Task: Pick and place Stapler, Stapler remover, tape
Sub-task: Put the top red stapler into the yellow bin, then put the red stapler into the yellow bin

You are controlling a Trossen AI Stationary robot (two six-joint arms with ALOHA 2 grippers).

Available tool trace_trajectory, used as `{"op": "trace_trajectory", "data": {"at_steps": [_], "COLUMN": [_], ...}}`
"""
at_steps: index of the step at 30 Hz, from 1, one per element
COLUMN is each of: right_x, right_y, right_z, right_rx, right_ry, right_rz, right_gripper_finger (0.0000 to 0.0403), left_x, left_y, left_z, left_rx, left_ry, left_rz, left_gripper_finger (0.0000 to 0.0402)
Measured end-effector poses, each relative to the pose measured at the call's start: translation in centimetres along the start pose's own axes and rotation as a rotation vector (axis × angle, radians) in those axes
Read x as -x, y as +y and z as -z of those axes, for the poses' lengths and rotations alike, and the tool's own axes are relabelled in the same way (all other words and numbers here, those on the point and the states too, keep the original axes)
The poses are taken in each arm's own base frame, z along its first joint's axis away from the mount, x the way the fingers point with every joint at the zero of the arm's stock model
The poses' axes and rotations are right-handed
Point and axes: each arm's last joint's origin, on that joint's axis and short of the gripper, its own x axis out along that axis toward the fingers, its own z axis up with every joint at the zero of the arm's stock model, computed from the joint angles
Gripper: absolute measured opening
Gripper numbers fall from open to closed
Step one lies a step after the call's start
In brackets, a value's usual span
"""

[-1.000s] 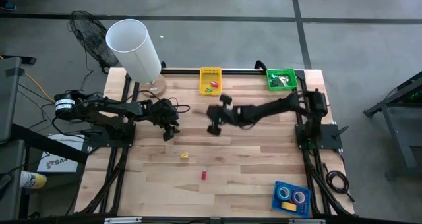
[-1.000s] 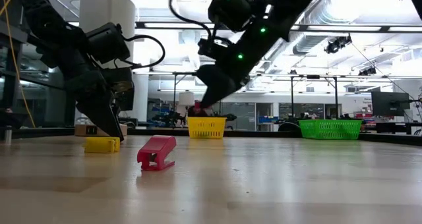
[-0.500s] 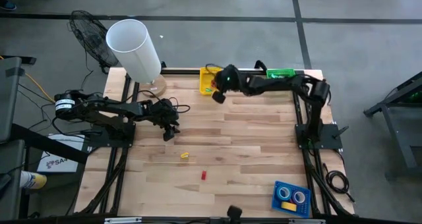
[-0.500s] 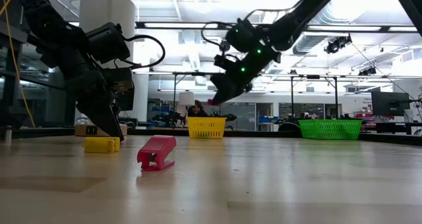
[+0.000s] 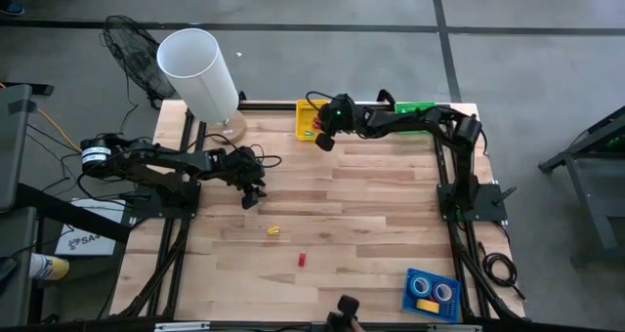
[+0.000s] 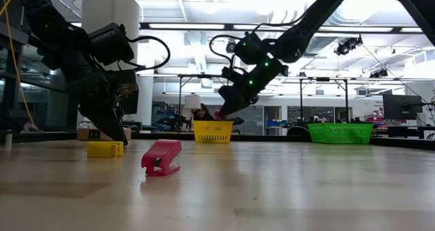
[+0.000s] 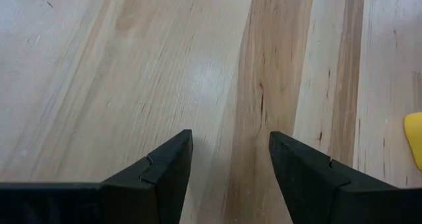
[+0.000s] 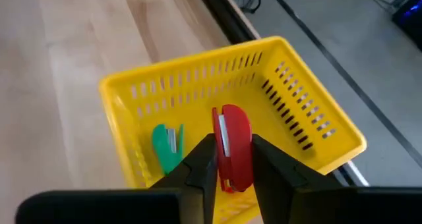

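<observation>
My right hand hangs over the yellow basket at the far edge of the desk, grasping a red stapler remover between the fingers. The piece points down into the basket, its lower end near the middle rather than over a wall. A green stapler remover already lies inside, to one side of the red one.

My left hand hovers low over bare desk, released, nothing between the fingers. A yellow piece shows just at the edge of the left wrist view. In the low view the yellow stapler and the red stapler sit on the desk close together, near that hand. The blue tray with tape rolls is at the near right corner. The green basket stands beside the yellow one.

Risks, as I judge them:
- Letting go nearer the wall could land the red piece on the near rim and tip it out onto the desk.
- It could also drop onto the green one and bounce.
- If the fingers part unevenly the piece may cling to one pad and swing.
- Pulling back low could catch the basket wall and drag the basket.
</observation>
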Motion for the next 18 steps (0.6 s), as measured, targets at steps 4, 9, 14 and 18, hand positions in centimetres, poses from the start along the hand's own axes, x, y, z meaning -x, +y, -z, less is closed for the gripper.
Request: {"op": "trace_trajectory", "data": {"at_steps": [4,9,14,18], "right_x": [0.1,0.2,0.2,1.1], "right_y": [-0.1,-0.1,-0.1,0.2], "right_z": [-0.4,-0.4,-0.4,-0.8], "right_rx": [-0.004,-0.008,-0.009,-0.002], "right_ry": [-0.033,-0.032,-0.031,-0.008], "right_rz": [0.009,0.008,0.007,-0.012], "right_gripper_finger": [0.0095,0.0138,0.018,0.0197], "left_x": [0.0,0.0,0.0,0.0], "left_y": [0.0,0.0,0.0,0.0], "left_z": [0.0,0.0,0.0,0.0], "left_rx": [0.0,0.0,0.0,0.0], "left_ry": [0.0,0.0,0.0,0.0], "left_rz": [0.0,0.0,0.0,0.0], "left_gripper_finger": [0.0202,0.0202,0.0202,0.0202]}}
